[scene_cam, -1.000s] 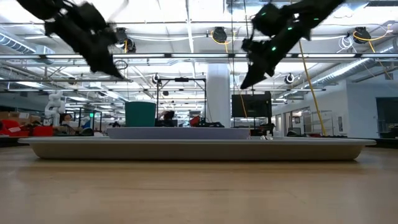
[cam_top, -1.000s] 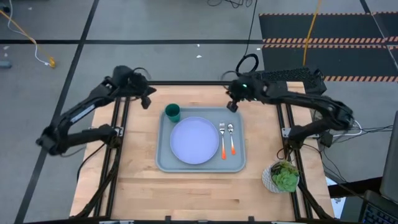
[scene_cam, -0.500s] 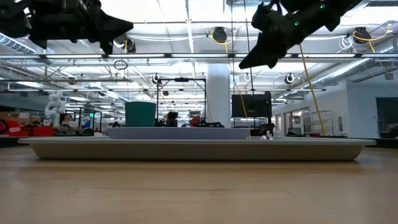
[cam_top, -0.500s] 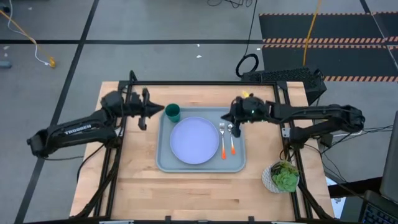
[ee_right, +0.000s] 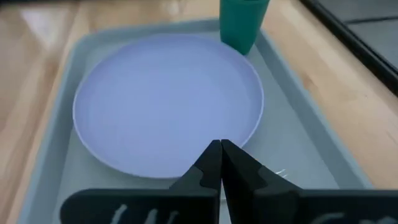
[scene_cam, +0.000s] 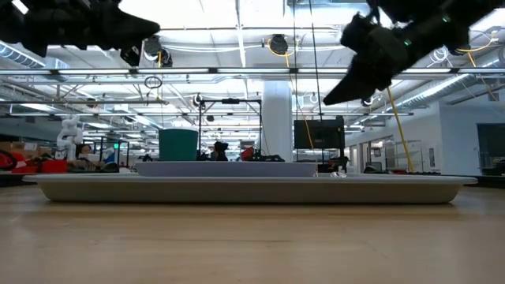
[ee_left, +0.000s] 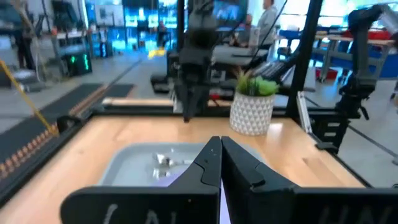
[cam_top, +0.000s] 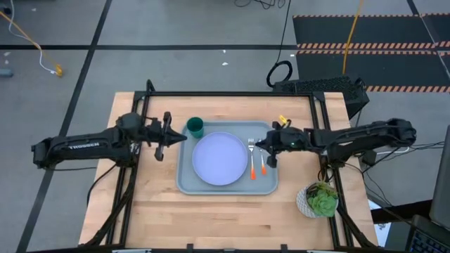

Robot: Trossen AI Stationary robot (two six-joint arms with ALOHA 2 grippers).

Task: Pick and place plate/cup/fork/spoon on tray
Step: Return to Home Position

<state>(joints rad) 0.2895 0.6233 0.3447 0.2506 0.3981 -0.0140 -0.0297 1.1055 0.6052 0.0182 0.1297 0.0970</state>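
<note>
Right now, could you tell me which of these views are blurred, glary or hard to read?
Left wrist view: soft throughout, the tray and cutlery smeared, only the white pot easy to read. Low view: bright ceiling lights leave both arms as dark silhouettes, and the tray is seen edge-on. Right wrist view: the plate is fairly clear, the cup cropped. High view: evenly lit.

Grey floor (cam_top: 176,28), striped black mat (cam_top: 373,42), bright ceiling lights (scene_cam: 237,12).

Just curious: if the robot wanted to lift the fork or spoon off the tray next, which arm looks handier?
The right one, probably. The right gripper hangs well above the spoon and fork, fingers shut. The left gripper sits across the tray, beyond the plate and cup.
</note>
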